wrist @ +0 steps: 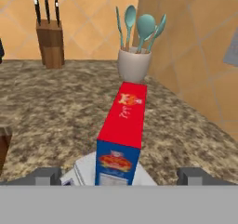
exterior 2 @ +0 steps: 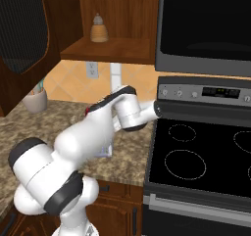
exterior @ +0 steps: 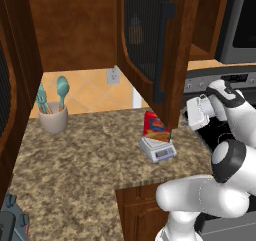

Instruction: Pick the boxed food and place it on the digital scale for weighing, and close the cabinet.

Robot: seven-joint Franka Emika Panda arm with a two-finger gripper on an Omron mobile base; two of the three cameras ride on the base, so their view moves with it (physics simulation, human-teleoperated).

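Boxed food (exterior: 155,126) is seen upright on the digital scale (exterior: 159,149); the gripper (wrist: 121,175) is spread open, its fingers either side, cabinet door (exterior: 152,45) ajar

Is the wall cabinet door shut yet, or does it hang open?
Open. The cabinet door swings out over the counter, its dark handle edge toward the camera; the shelf inside shows in the right base view.

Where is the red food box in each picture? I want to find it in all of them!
Left base view: the boxed food stands just right of the middle, on the digital scale, partly behind the open cabinet door.
Right base view: I cannot pick it out; the white arm covers that spot.
Hand view: bottom middle, seen from close up.
Shared landmark: the cup of teal spoons.
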